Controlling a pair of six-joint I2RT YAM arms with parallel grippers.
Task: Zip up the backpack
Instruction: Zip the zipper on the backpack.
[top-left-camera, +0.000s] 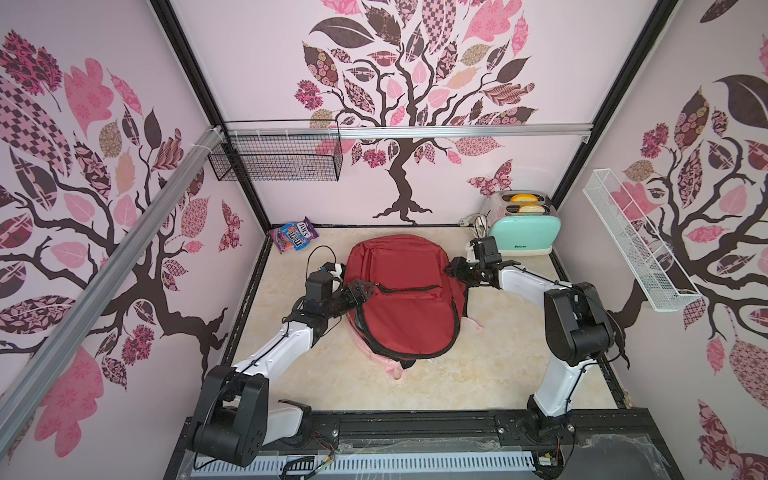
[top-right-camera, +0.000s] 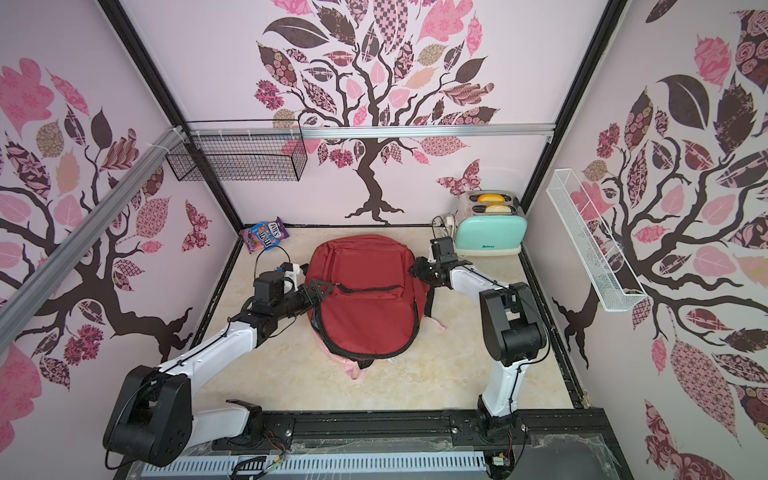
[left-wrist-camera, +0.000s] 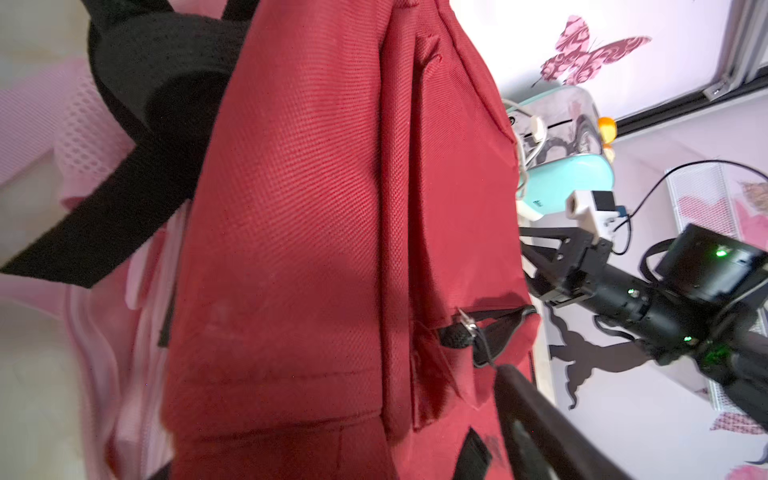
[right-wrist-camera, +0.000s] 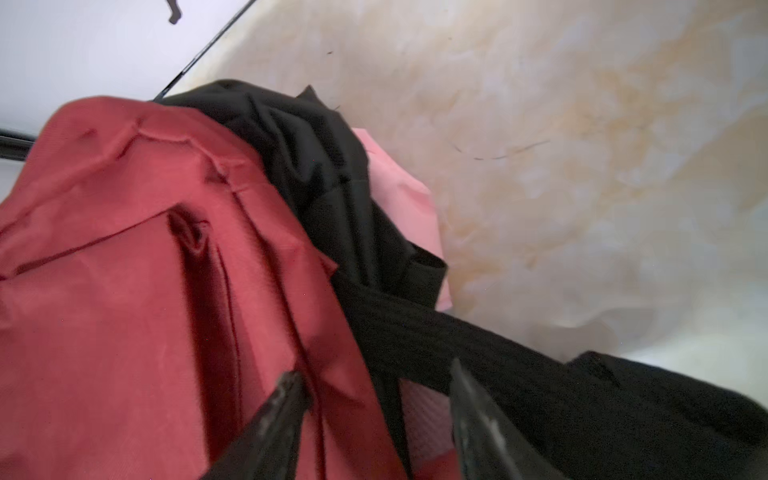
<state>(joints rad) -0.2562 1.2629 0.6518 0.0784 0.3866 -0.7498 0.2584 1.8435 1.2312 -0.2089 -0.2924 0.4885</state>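
One red backpack lies flat. Left gripper at zipper pull; cannot tell its state. Right gripper jaws apart, straddling backpack's side.

There is one red fabric backpack and one pink fabric item under it. Two white-and-black robot arms are present: the left arm and the right arm. One mint-green toaster has two slots and holds two pieces of bread, one yellow-orange piece and one pale tan piece. There is one purple candy bag, one black wire basket and one white mesh wall tray. Both top views show the same counts.
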